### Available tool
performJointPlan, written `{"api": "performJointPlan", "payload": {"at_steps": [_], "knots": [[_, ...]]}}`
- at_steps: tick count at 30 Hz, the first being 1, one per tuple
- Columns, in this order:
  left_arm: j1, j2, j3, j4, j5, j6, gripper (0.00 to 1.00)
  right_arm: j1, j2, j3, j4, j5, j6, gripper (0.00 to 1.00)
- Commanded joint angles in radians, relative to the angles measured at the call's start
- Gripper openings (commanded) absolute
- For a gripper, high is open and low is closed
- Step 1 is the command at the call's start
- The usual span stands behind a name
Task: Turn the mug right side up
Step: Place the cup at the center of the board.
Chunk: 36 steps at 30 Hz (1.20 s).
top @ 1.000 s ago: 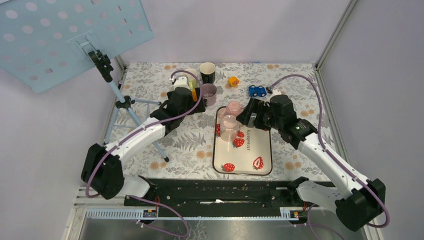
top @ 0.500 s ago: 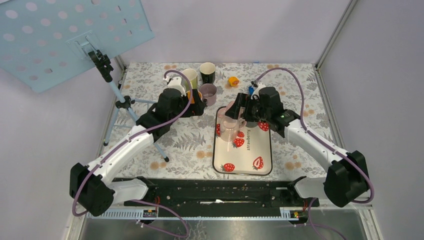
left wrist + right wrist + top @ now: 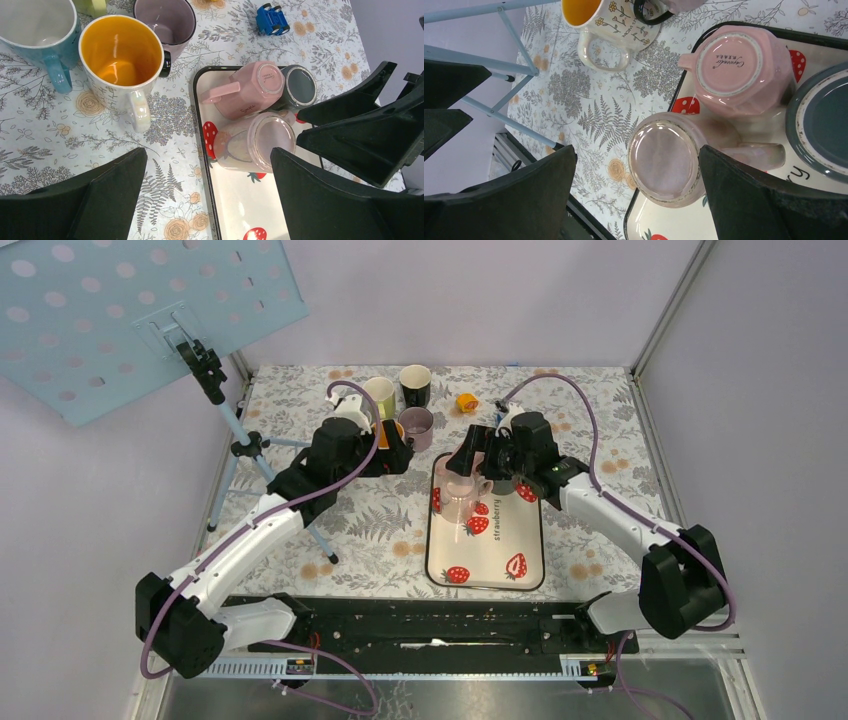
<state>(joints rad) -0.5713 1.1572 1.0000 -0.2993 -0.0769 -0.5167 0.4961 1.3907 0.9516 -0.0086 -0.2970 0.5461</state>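
Showing a floral-print table from above w/ two robot arms reaching over it, plus close views from each wrist. A white strawberry-print tray w/ a black rim lies at centre. Three mugs stand base-up at its far end: a frosted pink mug nearest the arms w/ its handle pointing toward the R arm's side, a solid pink mug just behind it, and a grey mug beside that one, all close together, the two pink ones touching or nearly so. The R gripper hangs over this cluster, fingers spread wide; in its wrist view they sit either side of the frosted mug's base, gripping nothing, and contact can't be told. The L gripper hovers left of the tray, fingers also wide apart and empty. Beneath and beyond it, off the tray, upright mugs are grouped: a white floral mug w/ orange inside, a blue mug next to it, a purple mug behind, then a black mug and a pale yellow mug farther back. A blue toy car sits beyond the tray. At far left, a tripod holds a pale blue perforated board.
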Motion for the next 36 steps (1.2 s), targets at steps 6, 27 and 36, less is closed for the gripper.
{"api": "performJointPlan", "payload": {"at_steps": [6,27,36], "knots": [[0.003,-0.025,0.038,0.024,0.008,-0.005,0.99,-0.005,0.051,0.029,0.043,0.022,-0.059,1.00],[0.003,-0.016,0.049,0.025,0.011,-0.006,0.99,-0.006,0.059,-0.005,-0.022,0.018,-0.092,1.00],[0.002,-0.017,0.048,0.024,0.011,-0.005,0.99,-0.005,0.048,-0.031,-0.030,0.009,-0.083,1.00]]}}
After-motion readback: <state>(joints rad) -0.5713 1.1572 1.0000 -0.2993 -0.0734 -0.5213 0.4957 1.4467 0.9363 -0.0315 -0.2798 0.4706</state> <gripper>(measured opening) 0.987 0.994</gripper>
